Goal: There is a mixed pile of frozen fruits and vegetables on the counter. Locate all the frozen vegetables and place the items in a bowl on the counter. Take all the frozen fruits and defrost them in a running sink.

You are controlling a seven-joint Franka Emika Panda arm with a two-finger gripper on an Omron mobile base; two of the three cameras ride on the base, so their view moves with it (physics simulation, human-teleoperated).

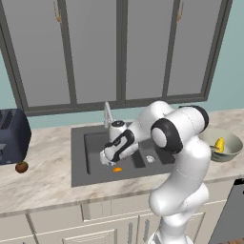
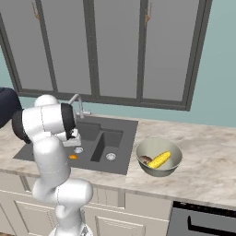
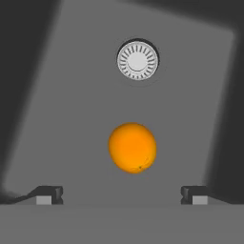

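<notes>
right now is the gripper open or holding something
Gripper: open, holding nothing; the orange lies loose on the sink floor between and beyond its fingertips.

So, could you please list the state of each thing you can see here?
Gripper: open, holding nothing.
Orange: in the large sink basin, free.
Corn: in the bowl.
Mushroom: in the bowl.
Brown fruit: on the counter by the toaster.

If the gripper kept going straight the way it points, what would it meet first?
Most likely the bright orange round ball on the dark grey sink floor, centred ahead of the open gripper; depth is unclear.
</notes>
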